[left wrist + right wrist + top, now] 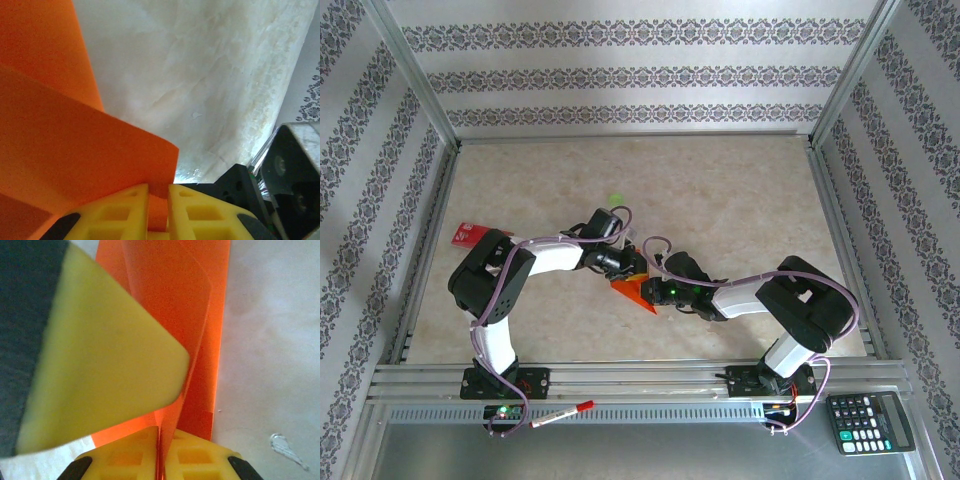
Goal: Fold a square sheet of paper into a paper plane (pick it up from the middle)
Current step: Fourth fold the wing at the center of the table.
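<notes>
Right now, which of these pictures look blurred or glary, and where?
Right wrist view: the big yellow block close to the lens is blurred, and the thin bright orange sheet of paper glows where light passes through it. Left wrist view: the pale marbled tabletop washes out in glare near the sheet's corner. Top external view: even, soft light, faint shadows.

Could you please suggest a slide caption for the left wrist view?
Left gripper slightly open at the creased orange paper, with the pale marbled table behind.

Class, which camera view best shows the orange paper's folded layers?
Right wrist: the orange paper stands edge-on, its layers fanning above the right gripper pinching it. Left wrist shows broad flat faces; top external, a small, half-hidden triangle.
</notes>
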Robot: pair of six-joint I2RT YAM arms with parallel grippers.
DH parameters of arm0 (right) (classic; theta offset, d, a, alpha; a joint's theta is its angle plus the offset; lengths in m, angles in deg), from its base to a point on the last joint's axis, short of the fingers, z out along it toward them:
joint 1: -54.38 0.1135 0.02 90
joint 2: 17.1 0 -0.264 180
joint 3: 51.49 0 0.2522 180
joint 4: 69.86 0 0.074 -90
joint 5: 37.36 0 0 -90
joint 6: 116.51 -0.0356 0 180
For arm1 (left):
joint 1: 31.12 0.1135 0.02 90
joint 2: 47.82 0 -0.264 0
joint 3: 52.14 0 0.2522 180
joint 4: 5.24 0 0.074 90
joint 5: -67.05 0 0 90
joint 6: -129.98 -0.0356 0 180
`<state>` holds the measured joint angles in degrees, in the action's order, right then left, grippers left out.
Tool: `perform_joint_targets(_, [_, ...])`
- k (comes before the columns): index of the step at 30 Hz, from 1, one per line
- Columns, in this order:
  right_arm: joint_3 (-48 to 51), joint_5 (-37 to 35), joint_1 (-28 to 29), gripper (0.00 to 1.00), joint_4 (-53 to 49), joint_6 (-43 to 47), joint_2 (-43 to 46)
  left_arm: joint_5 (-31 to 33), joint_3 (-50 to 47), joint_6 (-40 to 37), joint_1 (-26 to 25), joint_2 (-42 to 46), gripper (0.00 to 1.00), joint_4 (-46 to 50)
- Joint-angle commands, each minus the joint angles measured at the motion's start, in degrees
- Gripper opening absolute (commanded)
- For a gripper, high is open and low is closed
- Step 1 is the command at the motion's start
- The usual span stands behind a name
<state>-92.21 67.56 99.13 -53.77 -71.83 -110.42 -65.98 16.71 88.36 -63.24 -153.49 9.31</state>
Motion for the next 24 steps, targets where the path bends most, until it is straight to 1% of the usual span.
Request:
perform_joint_targets(1, [0.18, -1.0, 0.47, 0.11, -2.06, -0.47, -2.13, 0.66, -1.34, -1.62, 0.91, -0.35, 0.17, -0.54])
perform_joint_targets(7, [0.13, -1.72, 1.03, 0.11, -2.48, -0.64, -2.2, 0.23, -2.41, -1.53, 1.15, -0.1, 0.17, -1.26])
perform_joint_targets(12, [0.13, -2.09, 1.26, 0.11, -2.96, -0.55, -1.87, -0.42, -3.78, -1.26, 1.36, 2.02, 0.17, -3.27])
perform_joint_targets(20, [-0.16, -3.57, 2.21, 0.07, -3.98, -0.29, -1.79, -3.03, -5.22, 3.75, 1.86, 4.33, 0.2, -11.34])
perform_joint_targets(24, [0.14, -4.37, 2.57, 0.06, -4.39, -0.03, -1.43, -3.15, -4.67, 4.71, 1.97, 3.79, 0.21, -12.36])
